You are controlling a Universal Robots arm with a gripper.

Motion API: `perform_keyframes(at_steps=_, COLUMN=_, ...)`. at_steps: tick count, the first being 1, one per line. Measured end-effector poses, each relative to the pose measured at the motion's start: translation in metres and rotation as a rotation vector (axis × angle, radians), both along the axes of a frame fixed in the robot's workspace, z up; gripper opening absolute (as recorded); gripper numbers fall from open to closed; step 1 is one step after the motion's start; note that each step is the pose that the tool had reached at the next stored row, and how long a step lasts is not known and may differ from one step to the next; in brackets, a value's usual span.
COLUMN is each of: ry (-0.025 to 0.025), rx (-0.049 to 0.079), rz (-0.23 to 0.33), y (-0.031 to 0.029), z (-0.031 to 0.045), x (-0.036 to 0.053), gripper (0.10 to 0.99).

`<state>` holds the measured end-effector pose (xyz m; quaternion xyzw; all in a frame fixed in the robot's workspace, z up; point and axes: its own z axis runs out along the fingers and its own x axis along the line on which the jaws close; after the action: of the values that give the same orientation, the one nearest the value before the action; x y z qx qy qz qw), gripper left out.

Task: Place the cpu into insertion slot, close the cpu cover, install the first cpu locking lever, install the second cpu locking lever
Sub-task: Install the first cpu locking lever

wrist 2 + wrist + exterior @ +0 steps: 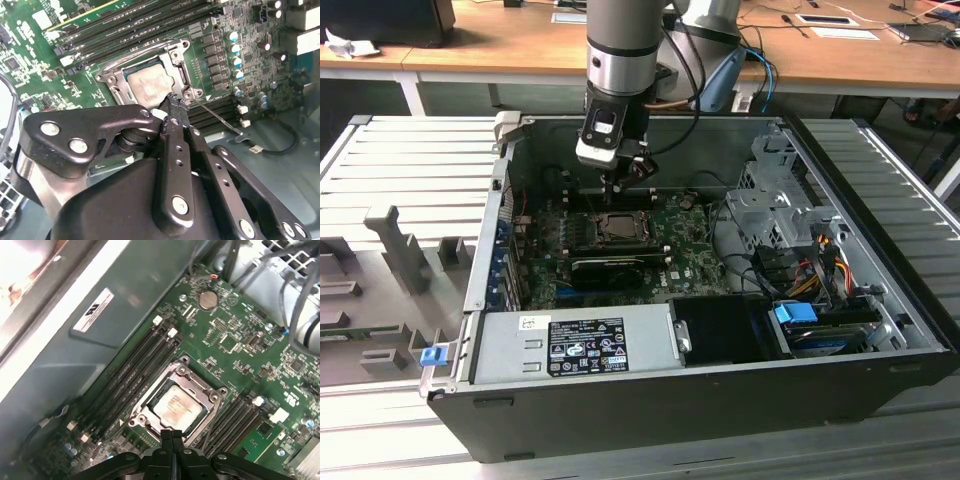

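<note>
The gripper [172, 435] is hovering at one corner of the slot [140, 418], with its jaws pressed together and gripping nothing. The cpu [177, 407] is sitting inside the slot, and the cover [200, 385] is lying flat on the slot, framing the chip. A thin lever [215, 116] is sticking out from the slot's corner nearest the fingertips, across the board [30, 75].

One cpu [145, 85] corner hidden behind the claw [172, 101]
</note>
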<state>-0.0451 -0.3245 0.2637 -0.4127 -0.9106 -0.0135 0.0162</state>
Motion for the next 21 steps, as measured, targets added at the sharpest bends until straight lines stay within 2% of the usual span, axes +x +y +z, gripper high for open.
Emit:
perform_keyframes(at_steps=6, ry=-0.0004, rx=0.0, rz=0.102, y=0.0, z=0.0, x=0.0, gripper=0.106)
perform_keyframes(at_steps=7, ry=-0.0022, rx=0.0, rz=0.125, y=0.0, z=0.0, x=0.0, gripper=0.106)
perform_keyframes(at_steps=8, ry=-0.0067, rx=0.0, rz=0.14, y=0.0001, z=-0.0001, x=0.0, gripper=0.106)
perform_keyframes(at_steps=9, ry=-0.0145, rx=-0.001, rz=0.156, y=0.0, z=0.0, x=0.0, gripper=0.106)
perform_keyframes(at_steps=10, ry=-0.0198, rx=-0.001, rz=0.165, y=0.0, z=-0.0001, x=0.0, gripper=0.106)
perform_keyframes(at_steps=12, ry=-0.0244, rx=-0.001, rz=0.179, y=0.0, z=-0.0001, x=0.0001, gripper=0.106)
perform_keyframes(at_steps=19, ry=-0.0256, rx=-0.001, rz=0.263, y=0.0, z=0.0, x=-0.0006, gripper=0.106)
perform_keyframes(at_steps=21, ry=-0.0281, rx=0.0, rz=0.288, y=0.0, z=-0.0001, x=-0.0005, gripper=0.106)
